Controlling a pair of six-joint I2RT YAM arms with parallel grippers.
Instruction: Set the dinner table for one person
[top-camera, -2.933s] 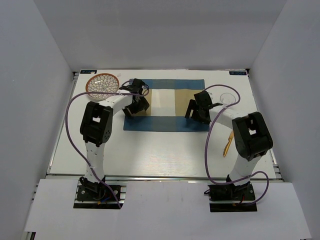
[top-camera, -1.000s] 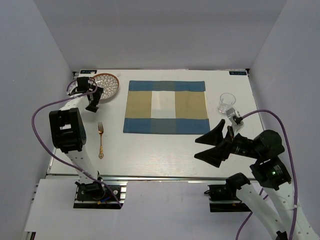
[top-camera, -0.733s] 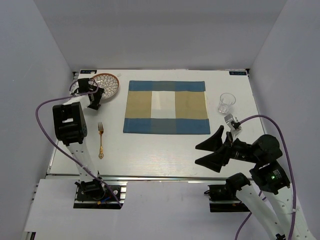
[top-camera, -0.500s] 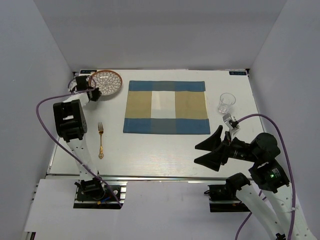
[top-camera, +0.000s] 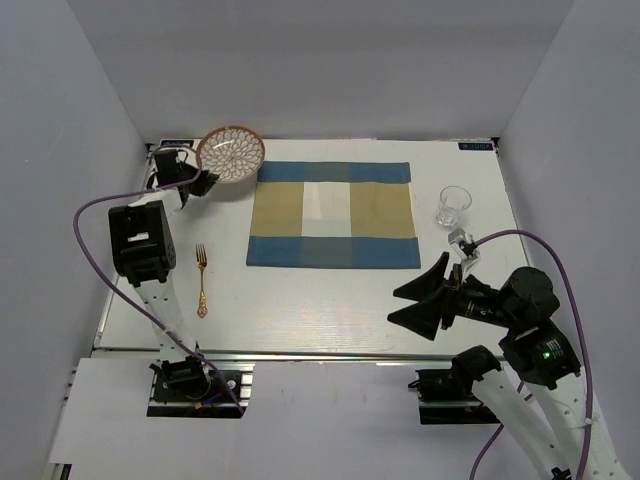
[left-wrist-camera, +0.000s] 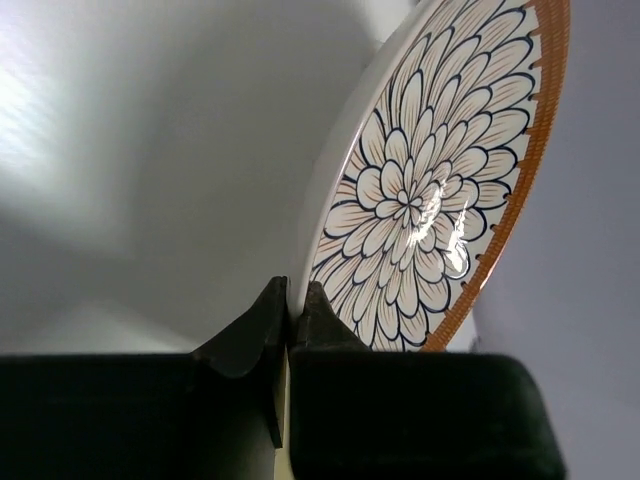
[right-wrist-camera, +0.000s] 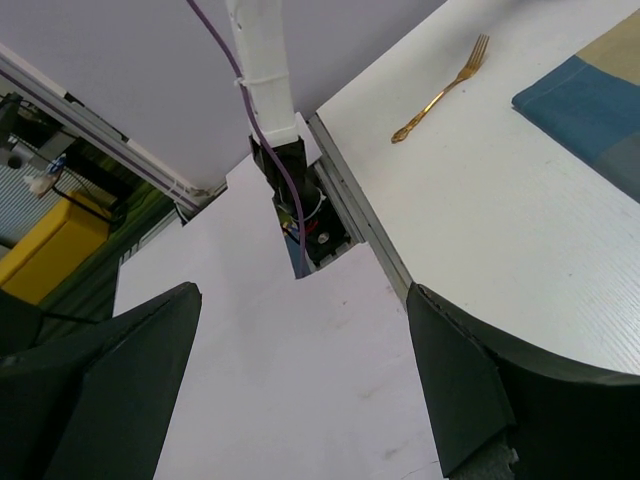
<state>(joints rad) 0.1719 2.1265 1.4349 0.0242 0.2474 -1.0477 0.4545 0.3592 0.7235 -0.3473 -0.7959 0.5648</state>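
We see the left gripper (left-wrist-camera: 290, 312) pinching the rim of the flower plate (left-wrist-camera: 430, 200). Its two fingers press close on the thin edge. The plate is held up and tipped, just off the far left corner of the placemat (top-camera: 332, 213). The right gripper (top-camera: 405, 305) hangs in front of the placemat's near right corner, its fingers spread wide with nothing in them. The gold fork (top-camera: 201, 280) lies left of the placemat. The glass (top-camera: 452, 205) stands right of it. The white dinner table (top-camera: 320, 300) lies under the placemat and reaches out on all sides.
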